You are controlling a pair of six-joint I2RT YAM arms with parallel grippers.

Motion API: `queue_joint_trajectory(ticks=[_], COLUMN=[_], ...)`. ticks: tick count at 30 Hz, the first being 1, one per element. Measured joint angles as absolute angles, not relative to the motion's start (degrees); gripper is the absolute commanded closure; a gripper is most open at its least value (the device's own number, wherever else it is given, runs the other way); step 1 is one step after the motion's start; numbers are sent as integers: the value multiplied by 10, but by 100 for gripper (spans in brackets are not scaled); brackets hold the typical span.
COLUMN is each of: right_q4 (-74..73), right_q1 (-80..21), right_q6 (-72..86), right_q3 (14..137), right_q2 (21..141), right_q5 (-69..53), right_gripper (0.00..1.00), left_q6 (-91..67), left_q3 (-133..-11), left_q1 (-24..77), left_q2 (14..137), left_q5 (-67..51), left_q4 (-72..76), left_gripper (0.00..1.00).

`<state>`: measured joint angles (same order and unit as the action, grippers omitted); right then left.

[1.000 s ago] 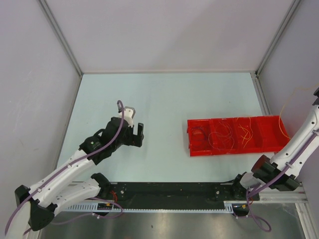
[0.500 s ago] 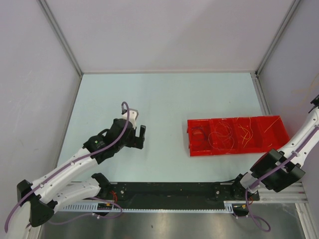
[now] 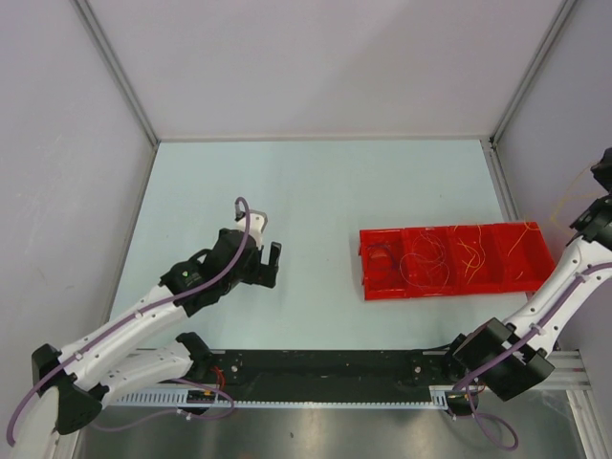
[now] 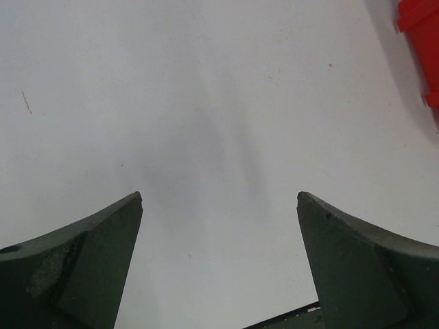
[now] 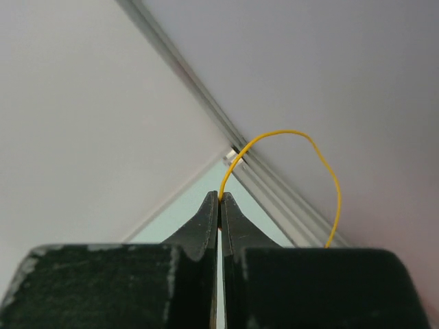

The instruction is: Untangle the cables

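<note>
Thin cables (image 3: 432, 256) in dark, red, orange and yellow lie sorted in the compartments of a red tray (image 3: 382, 292) right of the table's middle. My right gripper (image 5: 220, 197) is shut on a yellow cable (image 5: 322, 157), which arcs up and right from its tips; in the top view the gripper (image 3: 602, 186) is raised at the far right edge, the yellow cable (image 3: 572, 198) faint beside it. My left gripper (image 3: 269, 264) is open and empty, low over bare table left of the tray; its wrist view (image 4: 219, 199) shows nothing between the fingers.
The tray's corner (image 4: 420, 41) shows at the top right of the left wrist view. Grey walls with aluminium posts (image 3: 524, 81) enclose the table. A black rail (image 3: 325, 368) runs along the near edge between the arm bases.
My right arm has come down at the far right with the yellow cable. My left gripper has barely moved, still open.
</note>
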<state>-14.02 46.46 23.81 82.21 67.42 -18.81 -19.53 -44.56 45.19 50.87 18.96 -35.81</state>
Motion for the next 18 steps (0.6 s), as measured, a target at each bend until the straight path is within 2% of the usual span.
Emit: queue_joint_trajectory(ticks=[10,18], right_q4=[-220,-225], right_q1=[462,460], right_q6=[293,344], right_q3=[739,678], right_q2=[661,664], right_q5=[-144,-147], right_gripper=[100,100], left_q6=[-195,-195], left_q3=[-446,-446], left_q1=[458,464], left_q2=[497,484], left_q5=[189,189], left_q4=[-358,-357], left_gripper=[0,0])
